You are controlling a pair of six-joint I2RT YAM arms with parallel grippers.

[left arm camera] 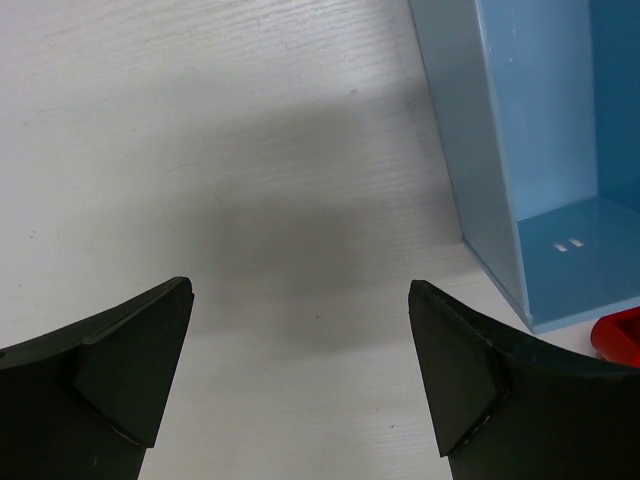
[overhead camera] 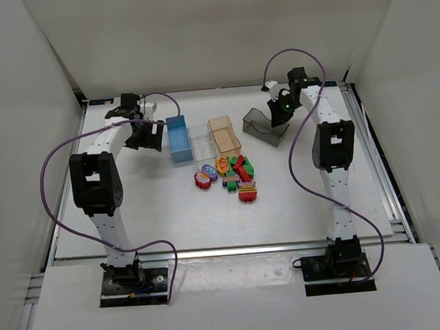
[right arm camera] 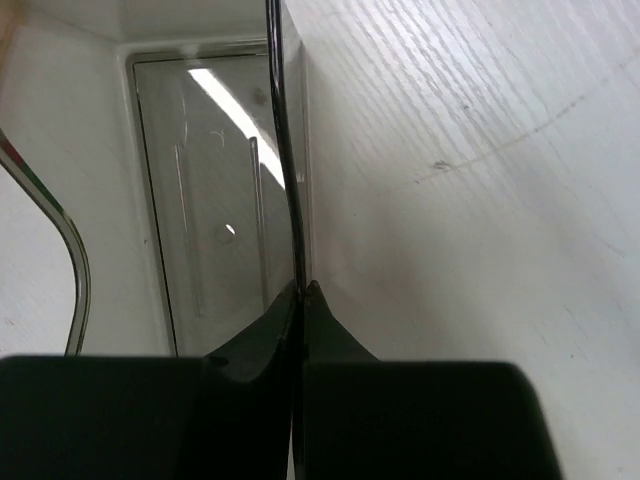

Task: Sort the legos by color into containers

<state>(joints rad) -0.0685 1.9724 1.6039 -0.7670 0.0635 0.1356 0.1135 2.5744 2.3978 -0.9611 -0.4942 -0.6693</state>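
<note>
Several legos [overhead camera: 232, 176] in red, green, yellow, purple and orange lie in a heap at the table's middle. Behind them stand the light blue bin [overhead camera: 178, 138], the clear bin [overhead camera: 201, 145] and the peach-orange bin [overhead camera: 225, 136]. The smoky grey bin [overhead camera: 265, 125] sits at the back right. My right gripper [right arm camera: 300, 290] is shut on the grey bin's thin wall [right arm camera: 285, 150] at its far end. My left gripper [left arm camera: 300, 300] is open and empty over bare table, just left of the blue bin [left arm camera: 540, 150]. A red lego [left arm camera: 620, 335] shows past the blue bin's near corner.
White enclosure walls stand close at the left, back and right. A raised rail runs along the table's edges [overhead camera: 370, 147]. Purple cables loop off both arms [overhead camera: 53, 158].
</note>
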